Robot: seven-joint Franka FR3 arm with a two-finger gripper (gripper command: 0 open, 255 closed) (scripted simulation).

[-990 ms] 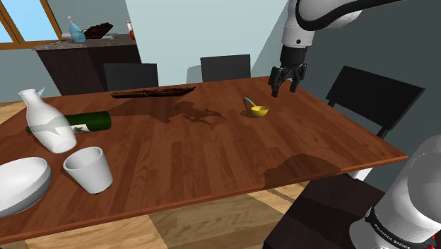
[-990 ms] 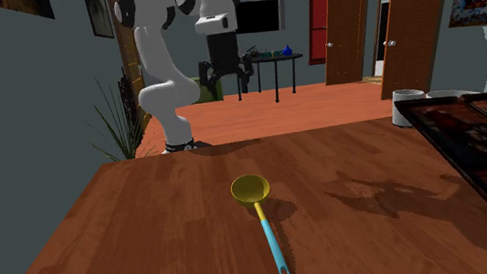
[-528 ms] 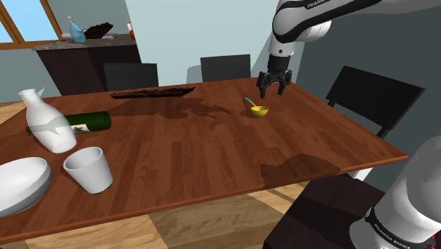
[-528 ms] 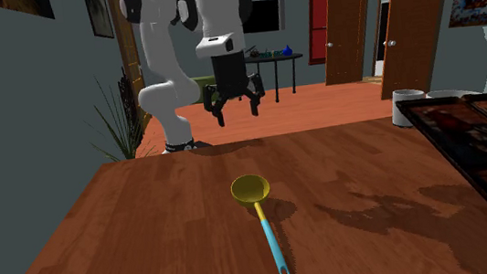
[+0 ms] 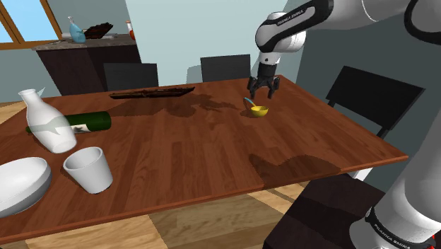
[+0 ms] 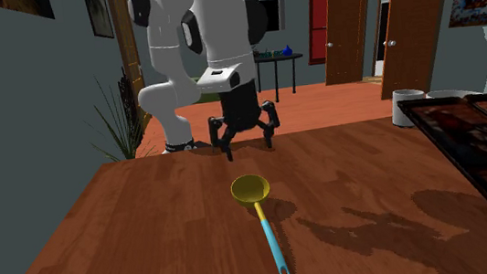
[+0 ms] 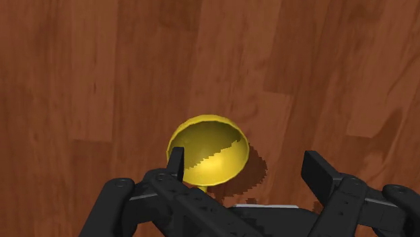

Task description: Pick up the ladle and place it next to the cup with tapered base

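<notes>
The ladle (image 5: 259,110) has a yellow bowl and a blue handle and lies on the brown wooden table (image 5: 198,148). In the second exterior view the ladle (image 6: 257,203) points its handle toward the camera. My gripper (image 5: 261,90) hangs open just above the ladle's bowl, a little to the arm's side of it, as the gripper (image 6: 249,146) also stands in the second exterior view. In the wrist view the ladle's bowl (image 7: 208,151) lies below the open gripper (image 7: 246,165), close to one finger. The white tapered cup (image 5: 89,170) stands far off at the shoulder view's lower left.
Near the cup are a white carafe (image 5: 46,120), a green bottle (image 5: 78,122) lying on its side and a white bowl (image 5: 21,185). A long dark tray (image 5: 154,92) lies at the table's far edge. Dark chairs (image 5: 374,95) surround the table.
The arm has swung toward the shoulder view's left and come down, bringing the gripper from beside the ladle to just above its bowl. The fingers stayed open; the ladle has not moved.
</notes>
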